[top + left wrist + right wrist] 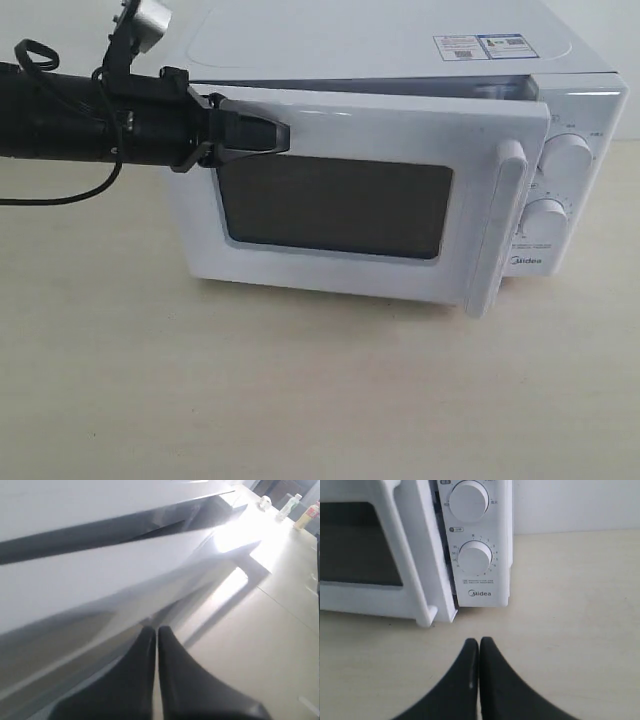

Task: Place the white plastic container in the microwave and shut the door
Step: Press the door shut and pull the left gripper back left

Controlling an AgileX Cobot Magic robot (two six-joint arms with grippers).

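The white Midea microwave (400, 50) stands on the table with its door (350, 270) slightly ajar, a narrow gap showing along the top and handle side. My left gripper (283, 138) is shut and empty, its tips pressed against the door's upper left, above the dark mesh window (335, 205). In the left wrist view the shut gripper (156, 629) rests on the door (75, 590). My right gripper (479, 641) is shut and empty, held well above the table in front of the dials (475, 559); the door handle (410, 550) shows there too. The white plastic container is hidden.
The pale wooden table (300, 400) stretches in front of the microwave. Stickers (480, 46) lie on the microwave's top. In the left wrist view, bottles (305, 515) stand far off on the table.
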